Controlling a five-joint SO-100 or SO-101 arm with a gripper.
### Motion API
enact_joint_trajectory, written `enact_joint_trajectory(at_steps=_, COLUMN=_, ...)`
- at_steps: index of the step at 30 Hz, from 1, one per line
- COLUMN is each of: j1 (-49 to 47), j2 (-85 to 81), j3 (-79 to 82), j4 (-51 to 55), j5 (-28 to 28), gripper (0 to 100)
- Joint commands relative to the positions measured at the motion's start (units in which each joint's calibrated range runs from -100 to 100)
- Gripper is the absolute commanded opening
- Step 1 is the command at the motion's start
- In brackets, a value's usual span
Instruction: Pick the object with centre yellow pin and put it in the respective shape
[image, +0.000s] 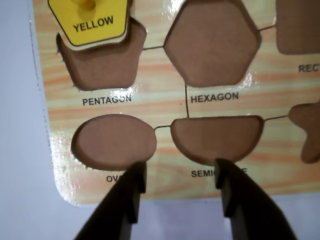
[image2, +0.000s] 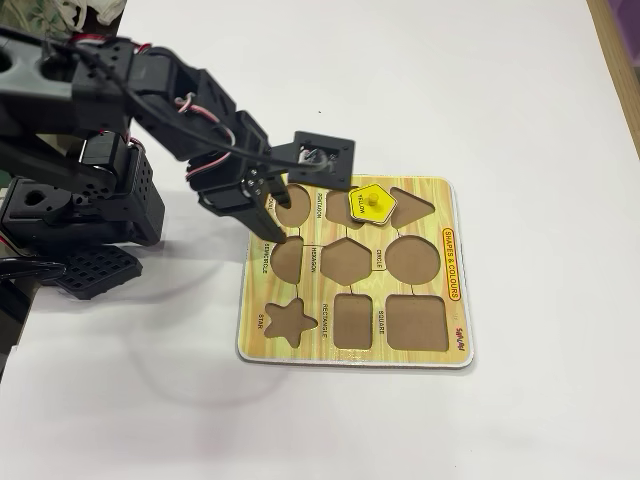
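Note:
The yellow pentagon piece (image: 95, 20), marked YELLOW and with a yellow centre pin, lies askew and only partly over the pentagon recess (image: 102, 62) of the wooden shape board (image: 160, 102). Much of the recess shows bare beside it. In the fixed view the piece (image2: 372, 203) sits in the board's (image2: 318, 290) far row, beside the triangle recess (image2: 412, 205). My gripper (image: 181, 170) is open and empty. It hovers over the board's near edge in the wrist view, between the oval recess (image: 114, 141) and the semicircle recess (image: 216, 137), apart from the piece. In the fixed view the gripper (image2: 272, 218) is at the board's left edge.
The board's other recesses are bare: hexagon (image: 212, 42), rectangle (image: 300, 25), star (image: 307, 130), and circle (image2: 413, 258) and square (image2: 415, 322) in the fixed view. The arm's black base (image2: 70, 210) stands left of the board on a white table.

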Motion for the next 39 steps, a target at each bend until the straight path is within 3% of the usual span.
enact_joint_trajectory(at_steps=1, j1=0.5, j2=-8.4, j3=4.5, j4=-0.6, j5=-0.1, gripper=16)
enact_joint_trajectory(at_steps=16, j1=1.1, j2=-33.7, j3=24.5, j4=0.1, j5=-0.1, gripper=16)
enact_joint_trajectory(at_steps=28, j1=1.1, j2=-35.3, j3=24.8, j4=16.6, j5=0.0, gripper=16)
enact_joint_trajectory(at_steps=39, j1=1.1, j2=-35.3, j3=24.8, j4=16.7, j5=0.4, gripper=17)
